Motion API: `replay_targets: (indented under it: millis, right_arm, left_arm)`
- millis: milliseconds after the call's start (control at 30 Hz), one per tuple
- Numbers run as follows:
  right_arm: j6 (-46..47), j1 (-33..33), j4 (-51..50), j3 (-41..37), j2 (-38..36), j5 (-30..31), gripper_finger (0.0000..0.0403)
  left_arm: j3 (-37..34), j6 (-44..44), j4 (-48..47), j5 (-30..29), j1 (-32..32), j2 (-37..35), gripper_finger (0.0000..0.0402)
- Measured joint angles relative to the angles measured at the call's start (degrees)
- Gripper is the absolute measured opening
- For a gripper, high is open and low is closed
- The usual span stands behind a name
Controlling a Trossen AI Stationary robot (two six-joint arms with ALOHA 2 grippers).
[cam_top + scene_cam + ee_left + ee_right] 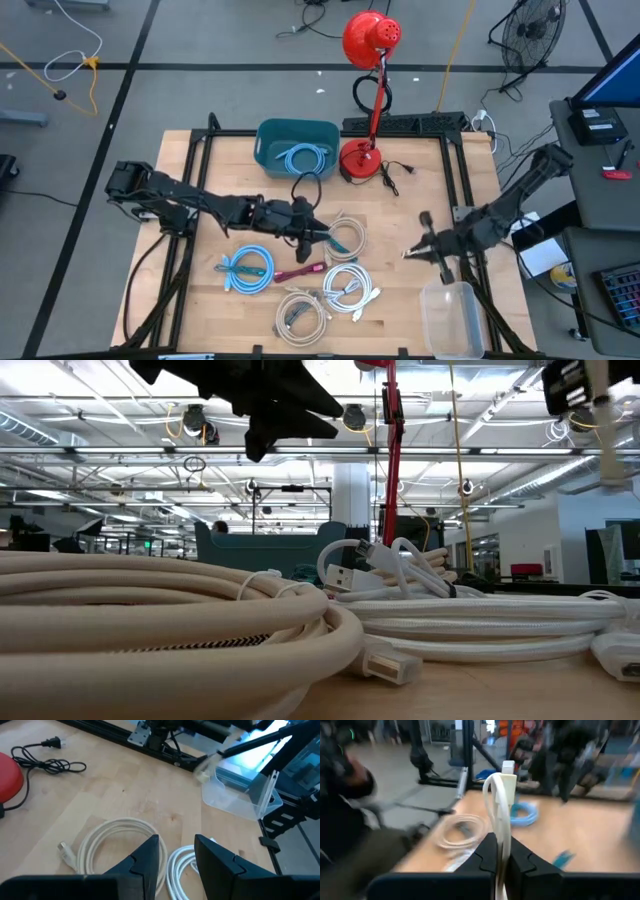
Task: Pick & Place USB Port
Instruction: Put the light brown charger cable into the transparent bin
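Note:
My right gripper (410, 253) hovers at the table's right side, just beyond the far end of the clear plastic container (452, 318), and is shut on a white USB cable (501, 800). My left gripper (322, 233) hangs open over the white cable coils (107, 842) in the middle of the table, with nothing between its fingers (150, 857). More coils lie on the wood: a blue one (248, 270), a magenta one (298, 271) and white ones (348, 286). A teal bin (270, 135) at the back holds a blue cable (305, 156). My right gripper pinches the white USB cable between its two fingers, on a bent stretch (500, 837) a little behind the plug. The fingers point about level toward the table's left. The cable arches out past the fingertips, ending in the plug (508, 768), clear of the table.
A red desk lamp (370, 60) stands at the back on its round base (358, 160), with its black cord (45, 762) lying beside it. Black frame rails (460, 180) run along the table's sides. Bare wood lies between the coils and the container.

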Motion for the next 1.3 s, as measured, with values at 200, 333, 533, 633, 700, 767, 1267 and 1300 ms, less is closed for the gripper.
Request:
replay_targets:
  millis: [200,333,533,633,700,767,1267,1300]
  right_arm:
    - [18.31,4.33,9.98,0.04,8.09,6.46,0.0]
    - [19.82,10.03,15.81,0.04,11.59,12.17,0.0]
    - [16.62,21.37,20.01,0.04,15.25,20.38,0.0]
    - [16.54,27.55,23.55,0.57,18.06,27.7,0.0]
    - [16.4,31.43,24.54,2.86,20.54,33.35,0.0]
    - [16.04,34.59,24.75,6.57,23.22,38.8,0.0]
    - [24.7,48.16,21.0,21.92,39.23,62.35,0.0]
    - [24.71,48.35,21.21,21.92,39.58,62.41,0.0]
  left_arm:
    - [-0.02,0.0,-1.57,-3.12,-1.5,0.0,0.0127]
    - [-0.02,0.32,-2.3,-4.87,-2.91,0.0,0.0127]
    - [-0.02,0.5,-2.71,-7.51,-4.57,0.0,0.0127]
    - [-0.02,0.39,-2.78,-8.01,-4.86,0.0,0.0127]
    - [-0.02,-0.31,-2.79,-8.01,-4.86,0.0,0.0127]
    - [-0.02,-0.75,-2.79,-8.03,-4.86,0.0,0.0127]
    - [-0.02,-0.72,-2.77,-11.07,-4.9,-0.02,0.0127]
    - [-0.02,-0.63,-2.8,-11.07,-4.9,-0.04,0.0127]
